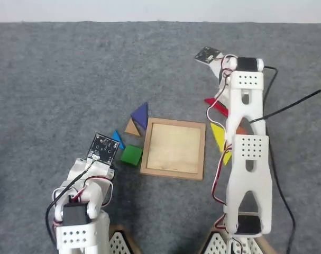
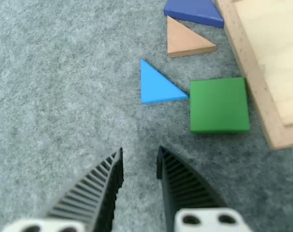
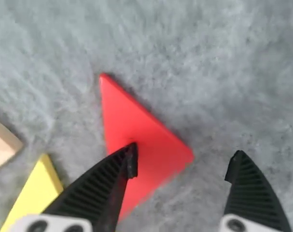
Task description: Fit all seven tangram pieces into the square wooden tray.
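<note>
Right gripper (image 3: 185,152) gaped wide over the red triangle (image 3: 136,130)
Left gripper (image 2: 140,152) stood slightly parted, holding nothing; green square (image 2: 218,105) lay beside the wooden tray (image 1: 173,172).

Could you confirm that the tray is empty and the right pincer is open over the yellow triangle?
Not quite: the right pincer is open over the red triangle, as the right wrist view shows; the yellow triangle lies beside it. The tray is indeed empty.
</note>
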